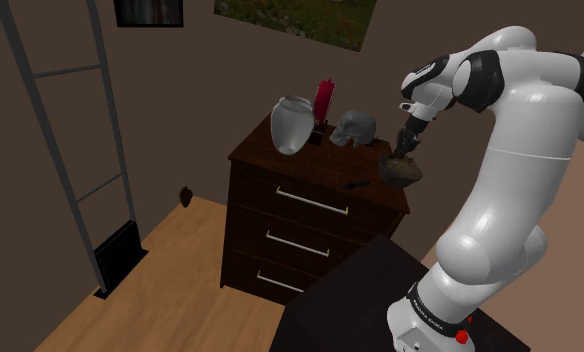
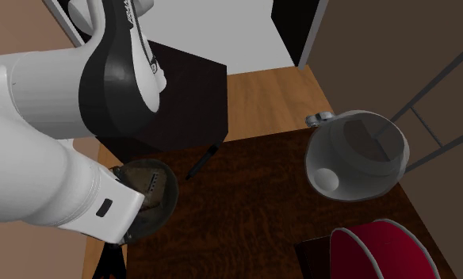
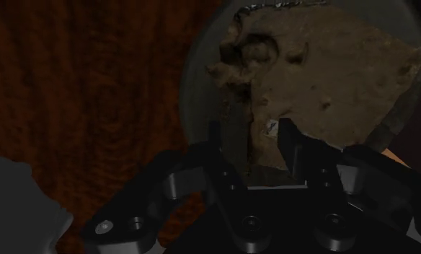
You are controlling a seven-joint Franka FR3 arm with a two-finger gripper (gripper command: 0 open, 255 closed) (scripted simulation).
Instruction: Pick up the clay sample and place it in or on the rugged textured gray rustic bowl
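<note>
Two gripper [image 3: 256, 137] fingers [image 3: 290, 148] clamped on clay sample [image 3: 324, 72], held over gray bowl [image 3: 193, 79]. Judged rough, crumbly, fairly light; narrow edge suits grip, gentle squeeze only.

Entry one — a short line of small dark print [image 1: 427, 318] on the white lowest link of the arm [image 1: 510, 170], just above the stand [image 1: 345, 300] in the shoulder view; too small to make out a single letter. Entry two — bold dark capitals [image 2: 135, 8] on a white link of the arm at the second exterior view's top edge, cut off by that edge and slanted; perhaps the start of a maker's name, though it cannot be read with certainty. No word or number can be read in full.
</note>
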